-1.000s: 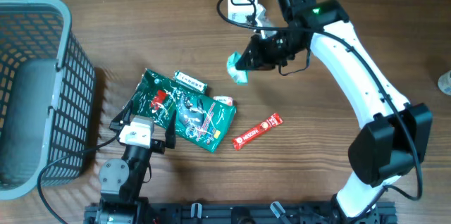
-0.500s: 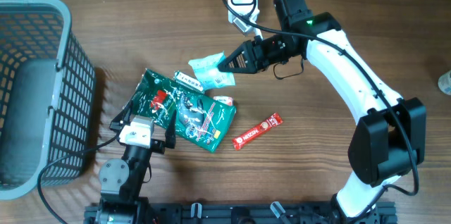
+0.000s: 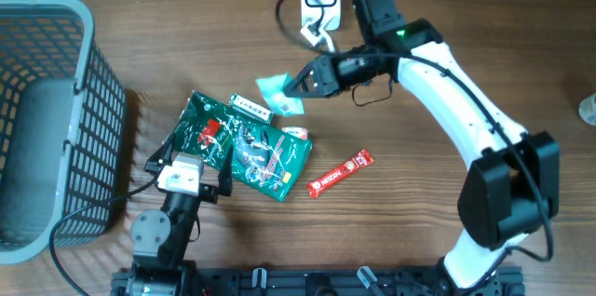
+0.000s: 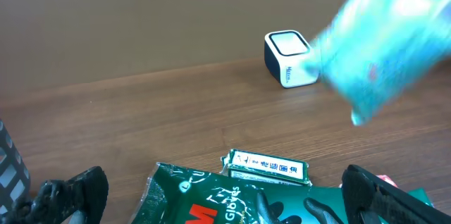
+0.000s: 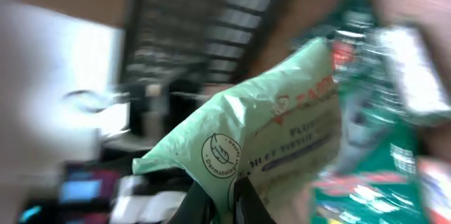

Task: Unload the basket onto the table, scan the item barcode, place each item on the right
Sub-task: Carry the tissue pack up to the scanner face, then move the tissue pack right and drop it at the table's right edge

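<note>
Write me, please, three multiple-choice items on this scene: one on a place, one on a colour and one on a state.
1. Where in the overhead view is the grey basket?
A. far left
B. far right
C. centre

2. What colour is the slim sachet?
A. blue
B. red
C. yellow

3. How does the right gripper stand?
A. open above the basket
B. shut on the pale green packet
C. open over the sachet

Answers:
1 A, the basket fills the left edge of the overhead view.
2 B, the sachet's wrapper is red with white print.
3 B, the right wrist view shows the packet pinched at its lower edge and held off the wood.
</note>
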